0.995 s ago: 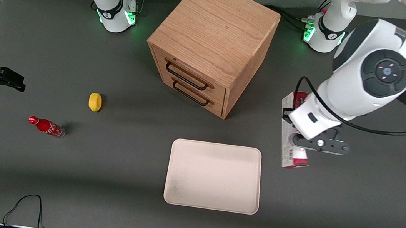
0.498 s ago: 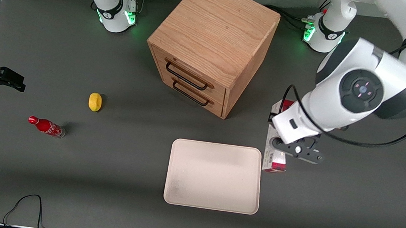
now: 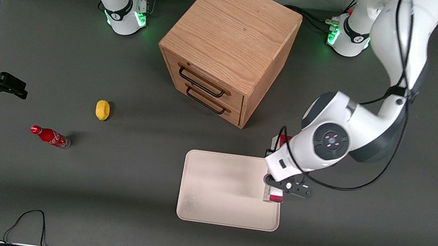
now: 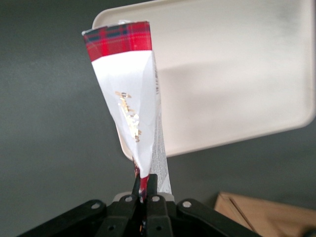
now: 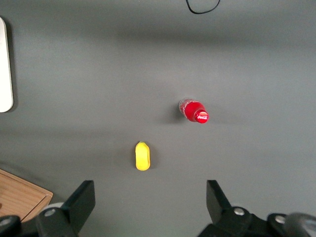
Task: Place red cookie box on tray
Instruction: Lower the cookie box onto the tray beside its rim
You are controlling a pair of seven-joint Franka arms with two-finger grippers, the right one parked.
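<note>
The gripper (image 3: pixel 280 188) is clamping the red cookie box (image 4: pixel 129 103) and holding it in the air over the tray's (image 3: pixel 217 206) working-arm edge; lowering and releasing are remaining.

In the front view, we lose most of the red cookie box (image 3: pixel 282 139) under the working arm's wrist; only a red bit near the drawer cabinet (image 3: pixel 228 49) and a short end over the tray (image 3: pixel 225 207) edge show. The gripper (image 3: pixel 278 187) itself is mostly covered, too. From the left wrist view, the gripper (image 4: pixel 145 190) is cut by the picture's edge, and the tray (image 4: pixel 237 74) runs out of frame. The box print is too blurred for us to read.
</note>
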